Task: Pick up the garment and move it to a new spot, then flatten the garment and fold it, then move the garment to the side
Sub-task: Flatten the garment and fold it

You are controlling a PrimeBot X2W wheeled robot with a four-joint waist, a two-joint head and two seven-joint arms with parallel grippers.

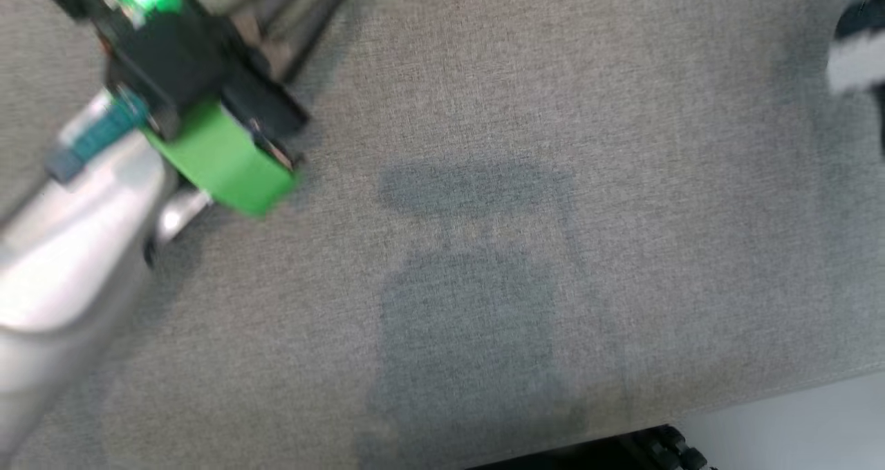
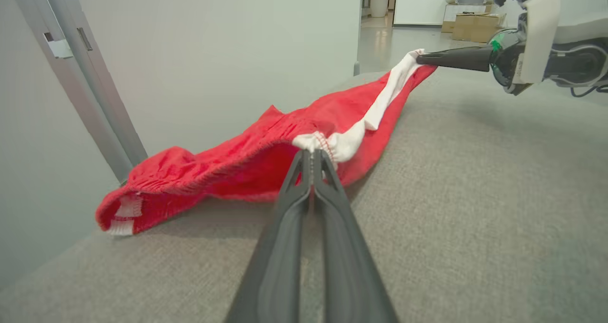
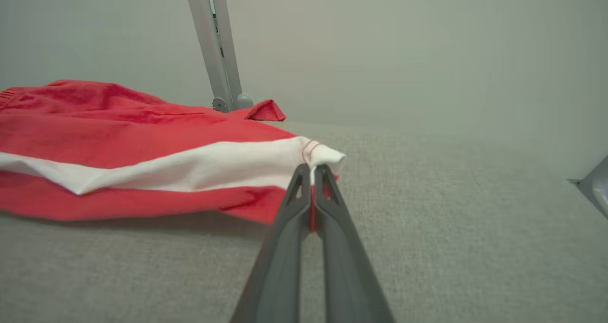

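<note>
Two grippers stretch a red garment between them over a grey, cloth-covered table. In the left wrist view the left gripper is clamped, fingers pressed together, on a gathered corner of the garment's white band at picture centre. The right gripper, reaching in from 2 o'clock, pinches the band's far end. The cloth sags onto the table between the two holds, and its loose red bulk trails away toward 8 o'clock beside a pale wall. Cardboard boxes stand on the floor at 1 o'clock. In the right wrist view the garment spreads from centre toward 9 o'clock, with a grey metal post rising at 11 o'clock. The blurred head view catches the left forearm and its green band at 10 o'clock, and a shadow on the table at centre.
</note>
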